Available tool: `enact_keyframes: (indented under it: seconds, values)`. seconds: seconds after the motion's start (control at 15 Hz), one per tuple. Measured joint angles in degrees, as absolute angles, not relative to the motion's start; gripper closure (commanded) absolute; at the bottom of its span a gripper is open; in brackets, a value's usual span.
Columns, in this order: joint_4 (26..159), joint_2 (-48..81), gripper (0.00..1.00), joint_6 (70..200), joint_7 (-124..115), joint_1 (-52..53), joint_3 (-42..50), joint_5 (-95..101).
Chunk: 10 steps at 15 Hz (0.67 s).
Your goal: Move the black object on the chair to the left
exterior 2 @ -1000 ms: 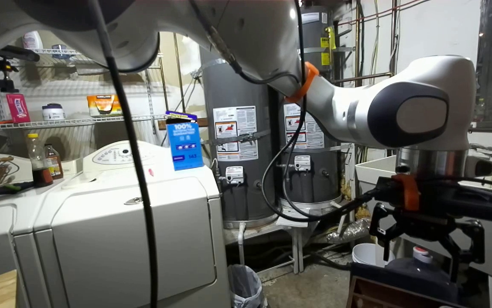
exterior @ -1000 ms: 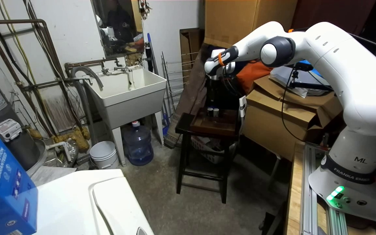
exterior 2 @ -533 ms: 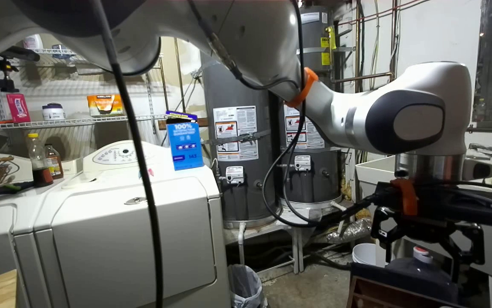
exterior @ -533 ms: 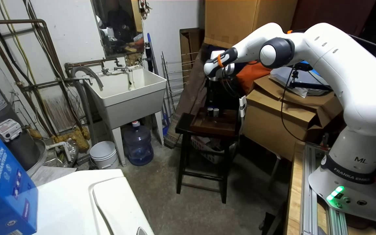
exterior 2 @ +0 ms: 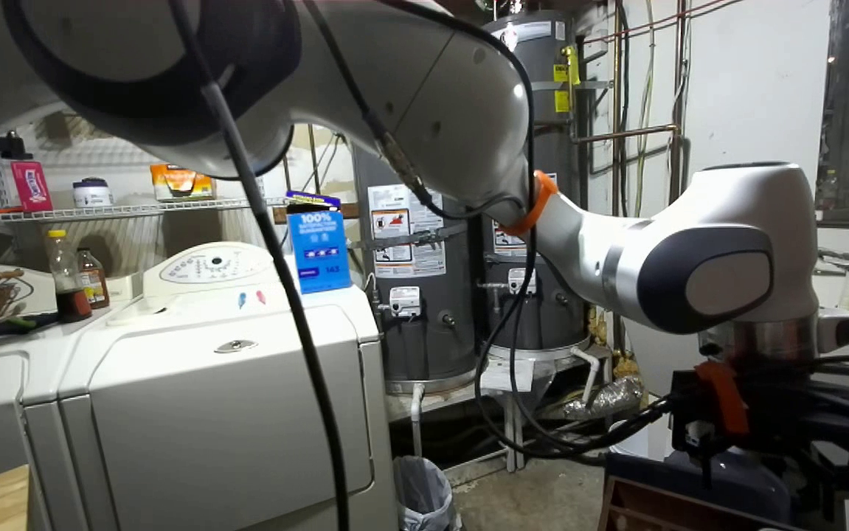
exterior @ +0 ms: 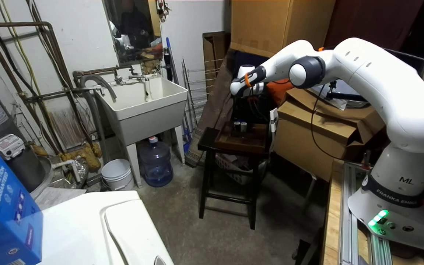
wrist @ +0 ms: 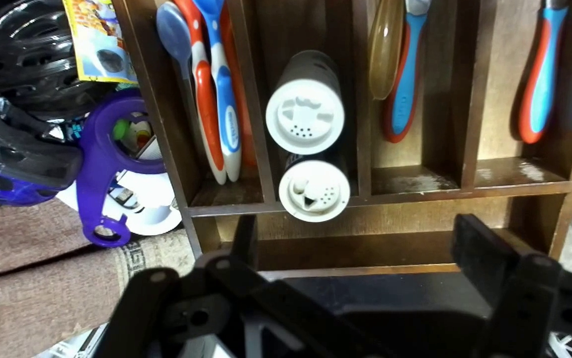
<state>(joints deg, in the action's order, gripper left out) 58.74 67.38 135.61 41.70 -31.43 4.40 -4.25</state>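
The small dark chair (exterior: 208, 139) holds a wooden compartment tray (exterior: 241, 142); its seat edge shows in the wrist view (wrist: 380, 291). Two shakers with white perforated lids stand upright in one narrow tray compartment. The nearer shaker (wrist: 314, 191) has a black side, mostly hidden below its lid. The farther shaker (wrist: 305, 119) shows a paler side. Both are small in an exterior view (exterior: 240, 126). My gripper (wrist: 355, 231) is open and empty above the tray's front compartment, its jaws wide apart, just short of the nearer shaker. In an exterior view it is dark and partly cut off (exterior 2: 767, 490).
Spoons (wrist: 216, 99) and peeler-like handles (wrist: 402, 94) lie in neighbouring tray compartments. A purple ring-shaped item (wrist: 102, 164) and a black helmet (wrist: 27, 59) are beside the tray. A cardboard box (exterior: 307, 136) stands beside the chair, and a sink (exterior: 149, 117) is by the wall.
The arm has come down, and the gripper is lower, closer to the tray. The shakers and tray have not moved. The gripper was open before too.
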Motion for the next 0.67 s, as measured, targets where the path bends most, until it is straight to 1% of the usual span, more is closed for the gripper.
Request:
enact_keyframes:
  seconds: [0.67]
  values:
    - [48.62, 76.30, 0.00, 135.65, 37.06, -33.57, 2.50, -4.39]
